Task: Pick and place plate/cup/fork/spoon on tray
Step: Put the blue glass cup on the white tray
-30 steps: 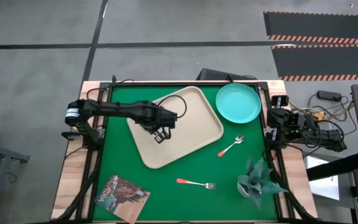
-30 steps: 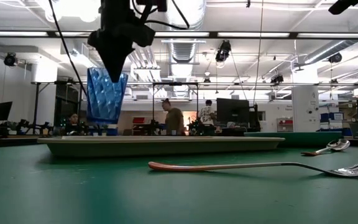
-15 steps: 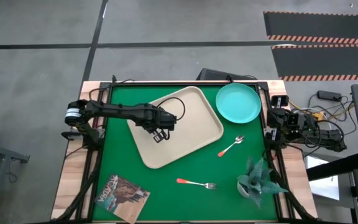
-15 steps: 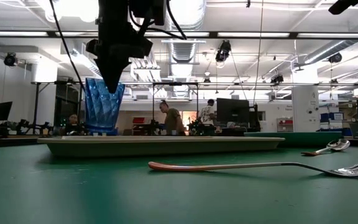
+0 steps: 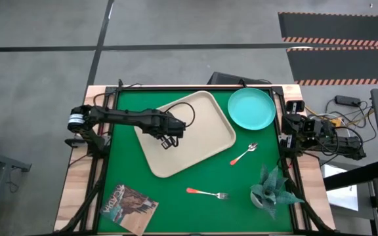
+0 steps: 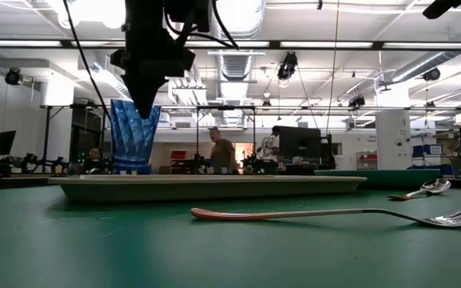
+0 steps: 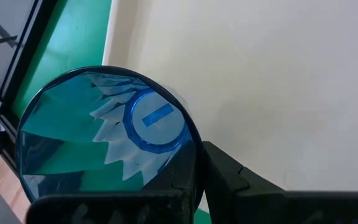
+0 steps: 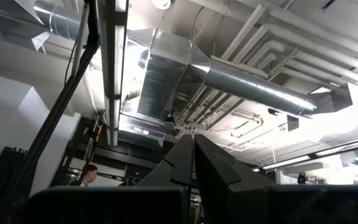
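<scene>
Left pincer (image 6: 146, 108) clamps the rim of the translucent blue tumbler (image 6: 133, 136), now standing on the beige rectangular plastic tray (image 5: 205, 134). Turquoise round plate (image 5: 251, 109) at tray's 3 o'clock, red-handled spoon (image 5: 244, 155) and fork (image 5: 208, 193) around 5, all on the table, undone.

A green-matted table (image 5: 123, 164) with pale wooden edges carries a cream rectangular plastic tray (image 5: 205, 134); beside it a round turquoise plate (image 5: 251, 109). A red-handled spoon (image 5: 243, 155), red-handled fork (image 5: 207, 193), printed booklet (image 5: 130, 207) and potted teal plant (image 5: 271, 185) also lie there.
</scene>
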